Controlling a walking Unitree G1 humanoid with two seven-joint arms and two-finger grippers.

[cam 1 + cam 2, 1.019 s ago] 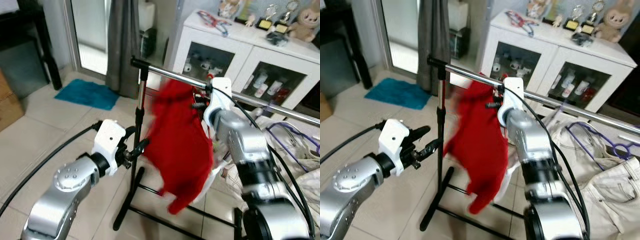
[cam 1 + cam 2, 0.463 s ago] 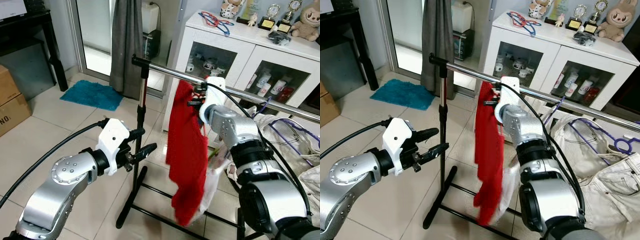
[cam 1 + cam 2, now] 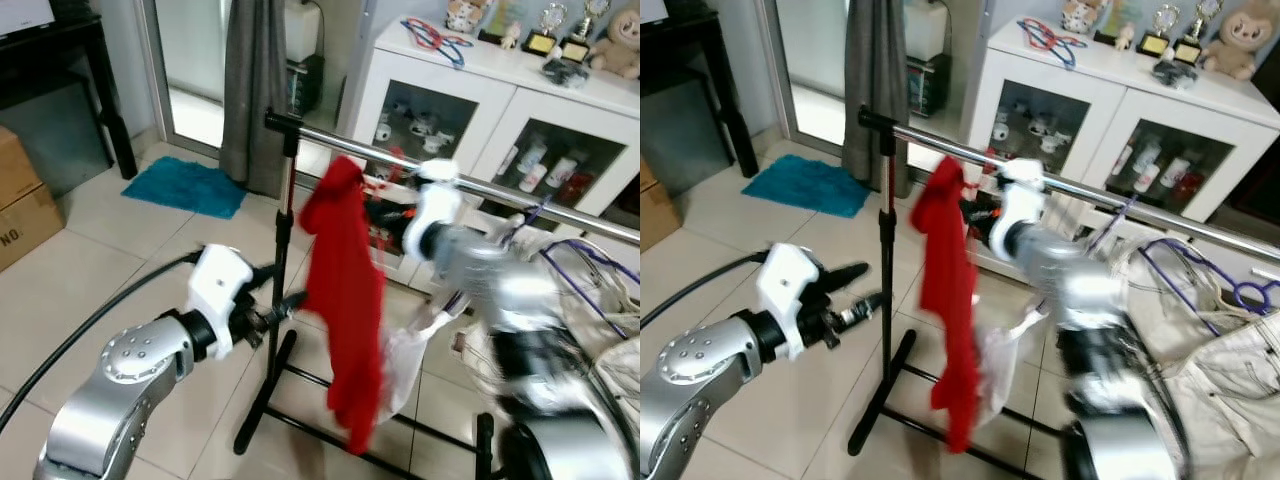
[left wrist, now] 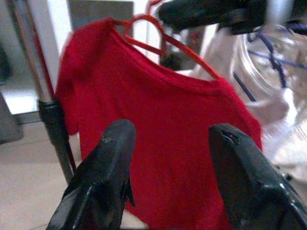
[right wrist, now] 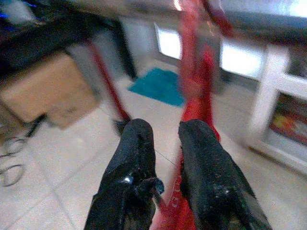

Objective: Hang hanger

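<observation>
A red shirt (image 3: pixel 345 290) hangs on a red hanger (image 4: pixel 158 40) from the silver rail (image 3: pixel 910 135) of a clothes stand. It is tilted, with its top swung towards the stand's upright post (image 3: pixel 285 200). My left gripper (image 3: pixel 285 290) is open, low beside the post and just left of the shirt; the left wrist view looks straight at the cloth between its fingers (image 4: pixel 110 158). My right gripper (image 3: pixel 385 212) is at rail height just right of the shirt's top, and its arm is blurred. Its fingers (image 5: pixel 139 143) stand a little apart with nothing between them.
A white cabinet (image 3: pixel 500 110) with glass doors stands behind the rail. A pile of pale clothes with purple hangers (image 3: pixel 1200 290) lies at the right. A white bag (image 3: pixel 410 350) hangs behind the shirt. A teal mat (image 3: pixel 185 185) and a cardboard box (image 3: pixel 25 210) are at the left.
The shirt has swung left towards the post. My right gripper has come off the hanger top and moved only a little. The left gripper has barely moved.
</observation>
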